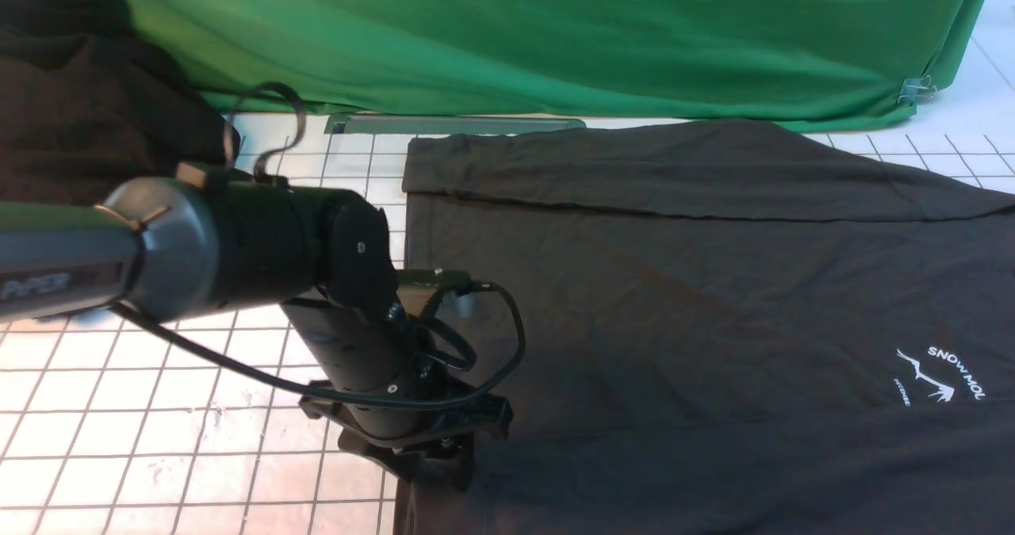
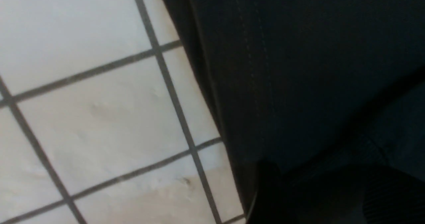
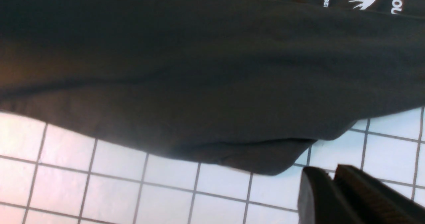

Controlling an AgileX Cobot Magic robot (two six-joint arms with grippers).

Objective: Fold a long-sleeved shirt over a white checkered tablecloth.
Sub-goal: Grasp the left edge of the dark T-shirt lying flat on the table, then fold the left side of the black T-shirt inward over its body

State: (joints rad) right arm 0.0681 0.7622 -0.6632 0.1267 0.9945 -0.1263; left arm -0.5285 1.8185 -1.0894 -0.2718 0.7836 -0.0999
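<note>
Nearest you, your left gripper (image 1: 442,471) is down at the hem end of the long-sleeved shirt (image 1: 714,297); its fingers look dark on dark, but they stand part open, though you cannot tell whether they have cloth. Your right gripper (image 3: 332,172), over the white checkered tablecloth (image 3: 159,194), has its tips close together with a slim gap, holding nothing, beside the shirt's near edge. The shirt lies spread on the tablecloth, near and far sides turned inward. The step seems to be settling the near fold: close the left fingers on the hem, then smooth the loose bulge. Count one shirt, one tablecloth, two grippers and, farthest off, one green cloth (image 1: 515,36).
</note>
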